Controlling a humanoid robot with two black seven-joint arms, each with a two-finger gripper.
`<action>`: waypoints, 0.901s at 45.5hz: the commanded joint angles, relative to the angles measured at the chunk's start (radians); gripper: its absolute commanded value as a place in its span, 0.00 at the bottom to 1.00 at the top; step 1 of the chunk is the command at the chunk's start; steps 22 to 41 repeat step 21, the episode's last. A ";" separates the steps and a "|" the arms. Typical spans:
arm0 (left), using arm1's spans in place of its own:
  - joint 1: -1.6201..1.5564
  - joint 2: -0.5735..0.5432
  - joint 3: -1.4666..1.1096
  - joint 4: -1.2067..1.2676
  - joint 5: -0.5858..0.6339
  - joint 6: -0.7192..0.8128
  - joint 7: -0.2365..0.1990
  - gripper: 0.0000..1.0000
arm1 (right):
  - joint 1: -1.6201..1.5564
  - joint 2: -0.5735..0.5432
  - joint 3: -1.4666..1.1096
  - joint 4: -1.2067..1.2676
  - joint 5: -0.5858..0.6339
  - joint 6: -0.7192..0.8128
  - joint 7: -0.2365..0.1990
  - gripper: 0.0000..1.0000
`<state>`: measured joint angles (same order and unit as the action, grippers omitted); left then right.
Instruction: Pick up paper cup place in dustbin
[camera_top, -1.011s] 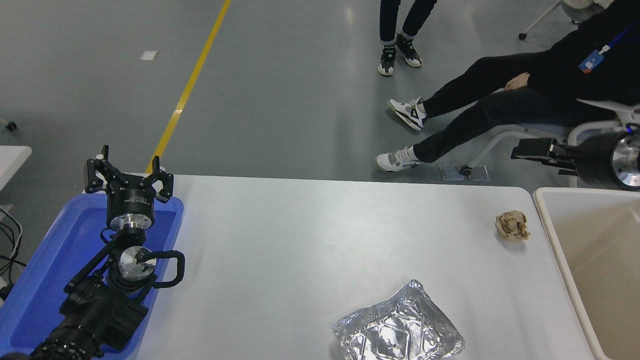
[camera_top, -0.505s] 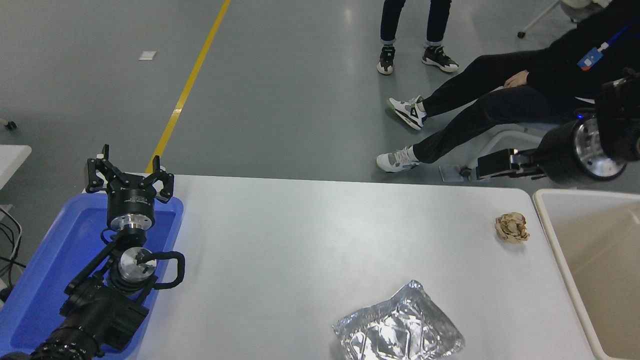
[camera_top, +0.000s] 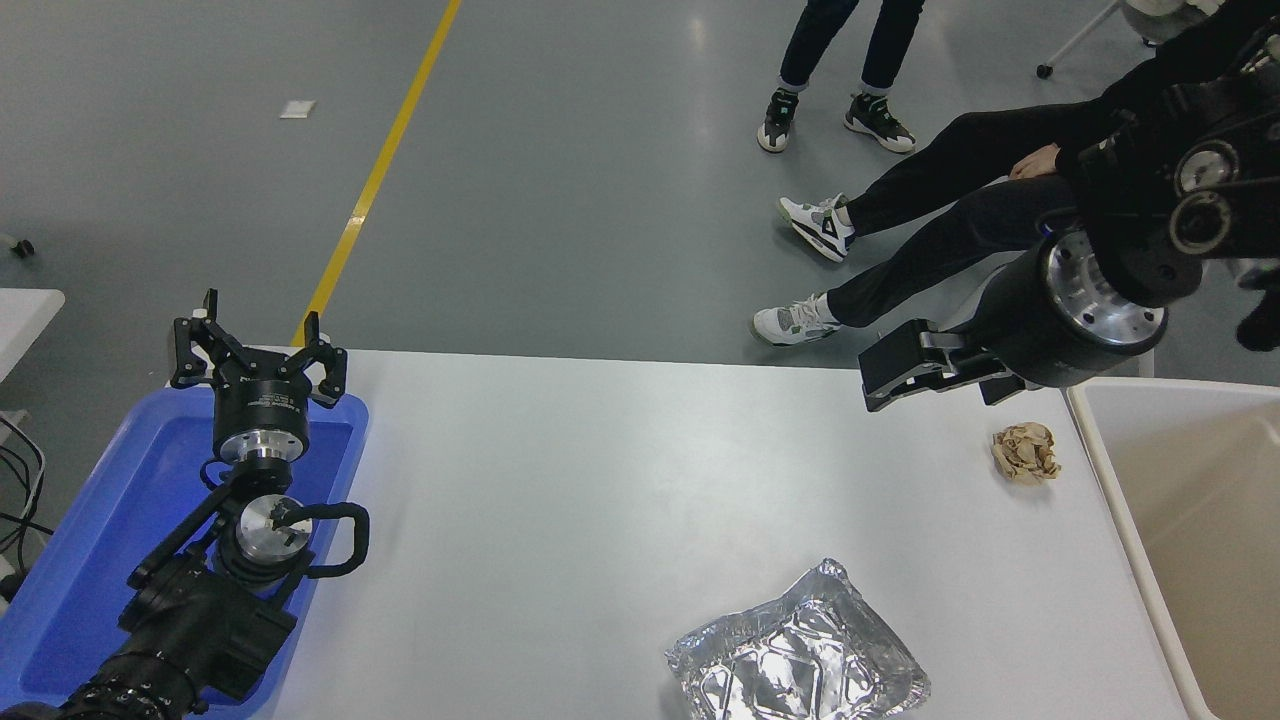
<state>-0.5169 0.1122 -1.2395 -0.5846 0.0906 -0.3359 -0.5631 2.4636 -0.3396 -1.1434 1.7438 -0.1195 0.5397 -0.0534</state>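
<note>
The paper cup does not show anywhere in the head view. The beige dustbin (camera_top: 1210, 500) stands off the table's right end, and only its left part is in frame. My right gripper (camera_top: 893, 373) hangs over the table's far right edge, left of the dustbin and up-left of a crumpled brown paper ball (camera_top: 1025, 452). I see it side-on, with nothing visible in it. My left gripper (camera_top: 258, 345) is parked open over the far end of a blue tray (camera_top: 70, 580) at the lower left.
A crinkled silver foil bag (camera_top: 797, 660) lies at the table's near edge, right of centre. A seated person's legs (camera_top: 950, 210) stretch out beyond the table's far right. A second person's feet (camera_top: 830, 110) are at the top.
My right arm has swung left and slightly up, from above the dustbin's far corner to over the table's far right edge. The standing person's feet shifted. The left arm has not moved.
</note>
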 joint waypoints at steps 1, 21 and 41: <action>0.000 0.001 0.000 0.000 0.000 0.000 -0.001 0.99 | 0.054 0.028 -0.016 0.002 0.030 0.109 0.000 1.00; 0.000 0.000 0.000 0.000 0.000 0.000 0.000 0.99 | 0.092 0.024 -0.032 0.002 0.034 0.146 -0.002 1.00; 0.000 0.000 0.000 0.000 0.000 0.000 0.000 0.99 | 0.092 0.024 -0.032 0.002 0.034 0.146 -0.002 1.00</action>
